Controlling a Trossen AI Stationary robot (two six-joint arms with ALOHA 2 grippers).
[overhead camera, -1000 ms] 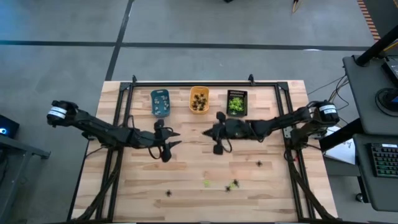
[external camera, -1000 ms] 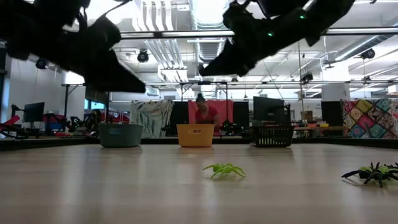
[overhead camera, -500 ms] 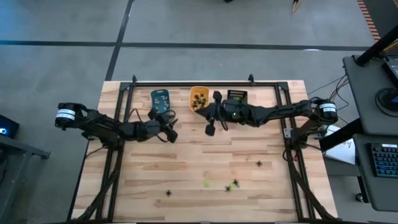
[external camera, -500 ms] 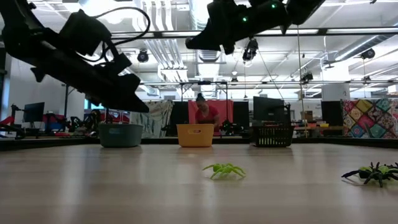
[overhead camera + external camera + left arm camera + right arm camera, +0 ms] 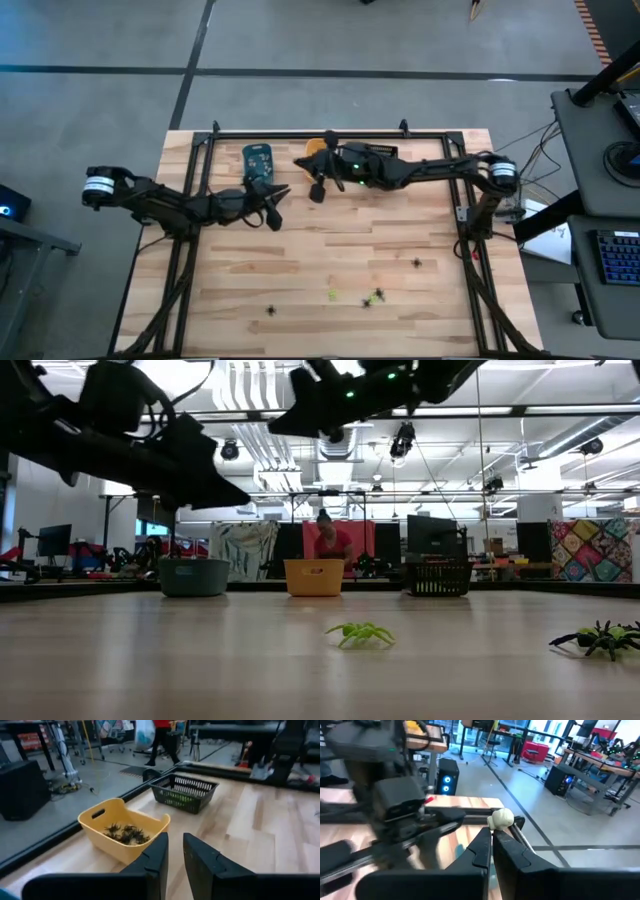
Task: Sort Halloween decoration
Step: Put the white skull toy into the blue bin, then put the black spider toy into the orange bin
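Note:
My right gripper (image 5: 302, 163) hangs high over the far part of the table, between the blue tray (image 5: 257, 160) and the yellow tray (image 5: 318, 148). It is shut on a pale whitish decoration (image 5: 501, 818). My left gripper (image 5: 283, 192) hovers just near of the blue tray, clear of the table. Its fingers (image 5: 159, 851) stand a narrow gap apart with nothing between them. The yellow tray (image 5: 122, 832) holds several black spiders. Loose on the boards lie a green spider (image 5: 360, 632) and a black one (image 5: 600, 637). My right gripper pinches the pale whitish decoration (image 5: 500, 820) between the free ends of its two fingers. The small lump sticks out just past the fingertips. The fingers reach roughly level from the table's right side. The piece is lifted well clear of the table.
A black mesh tray (image 5: 182, 792) with green pieces stands right of the yellow one. More loose spiders (image 5: 375, 296) (image 5: 417, 263) (image 5: 271, 311) lie on the near half of the table. A person (image 5: 330, 545) stands in the room beyond the far edge.
My right gripper has risen and swung toward the table's far left, from the middle to beside the yellow tray, carrying the pale piece. My left gripper has moved toward the far edge, nearer the blue tray, and its fingers have drawn closer together.

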